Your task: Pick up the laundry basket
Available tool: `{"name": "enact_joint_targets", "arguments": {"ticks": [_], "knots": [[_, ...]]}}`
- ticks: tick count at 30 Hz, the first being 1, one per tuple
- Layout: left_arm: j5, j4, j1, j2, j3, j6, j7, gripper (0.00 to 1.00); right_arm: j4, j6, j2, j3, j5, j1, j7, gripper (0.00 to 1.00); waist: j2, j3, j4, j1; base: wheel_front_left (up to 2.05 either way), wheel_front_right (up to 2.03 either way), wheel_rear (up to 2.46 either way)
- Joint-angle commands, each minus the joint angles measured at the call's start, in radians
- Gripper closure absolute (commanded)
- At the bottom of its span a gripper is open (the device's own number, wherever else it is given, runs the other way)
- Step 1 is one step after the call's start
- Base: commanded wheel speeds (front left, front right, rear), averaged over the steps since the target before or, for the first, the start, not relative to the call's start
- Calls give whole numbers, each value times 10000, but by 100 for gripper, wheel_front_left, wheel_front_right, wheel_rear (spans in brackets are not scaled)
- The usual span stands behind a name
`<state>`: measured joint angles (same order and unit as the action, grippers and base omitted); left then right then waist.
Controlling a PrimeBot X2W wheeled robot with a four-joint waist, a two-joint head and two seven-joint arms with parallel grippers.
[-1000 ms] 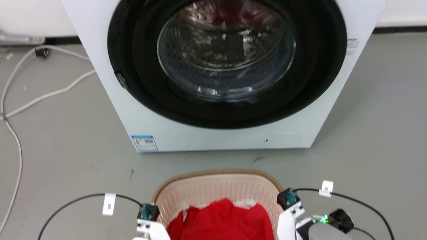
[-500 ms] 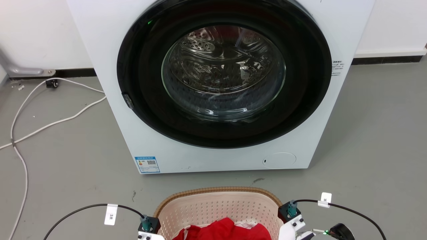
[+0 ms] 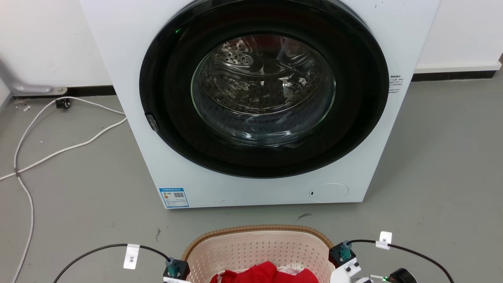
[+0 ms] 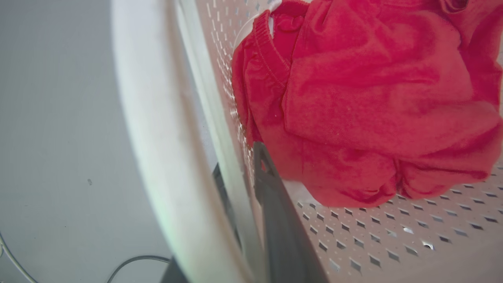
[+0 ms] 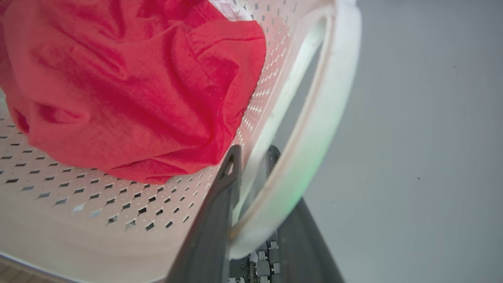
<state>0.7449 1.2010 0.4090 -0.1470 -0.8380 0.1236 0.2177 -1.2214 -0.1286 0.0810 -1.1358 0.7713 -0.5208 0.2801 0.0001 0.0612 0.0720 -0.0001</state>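
Note:
The laundry basket (image 3: 255, 229), pale pink and perforated with a brown woven rim, sits at the bottom middle of the head view with a red garment (image 3: 263, 275) in it. Both wrists flank it, the left wrist (image 3: 175, 269) and the right wrist (image 3: 344, 253). In the left wrist view, my left gripper (image 4: 239, 167) straddles the basket (image 4: 393, 236) side wall beside its white handle (image 4: 157, 129), one finger inside and one outside. My right gripper (image 5: 251, 153) clamps the opposite wall of the basket (image 5: 98, 196), its outer finger between wall and white handle (image 5: 322, 118).
A white front-loading washing machine (image 3: 129, 78) stands just beyond the basket, its round glass door (image 3: 263, 90) closed. White cables (image 3: 59, 147) trail over the grey floor at the left. Black cables (image 3: 412, 251) run from both wrists. Bare floor lies to the right.
The head camera has tilted up: the washer shows more fully and the basket sits lower in the picture, with less of the red garment showing. Both wrists stay at the basket's sides.

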Motion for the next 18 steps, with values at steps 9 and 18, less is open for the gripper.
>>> {"name": "enact_joint_targets", "arguments": {"ticks": [9,18], "knots": [[395,21,126,34,-422,110,-205,100,-43,-37,-71,-451,347,-27,-213,100,-1,-20,39,1,0,0,0],[725,70,228,-15,-755,110,-335,100,-144,-37,-75,-753,625,-128,-340,100,-1,-59,69,1,0,0,0]]}}
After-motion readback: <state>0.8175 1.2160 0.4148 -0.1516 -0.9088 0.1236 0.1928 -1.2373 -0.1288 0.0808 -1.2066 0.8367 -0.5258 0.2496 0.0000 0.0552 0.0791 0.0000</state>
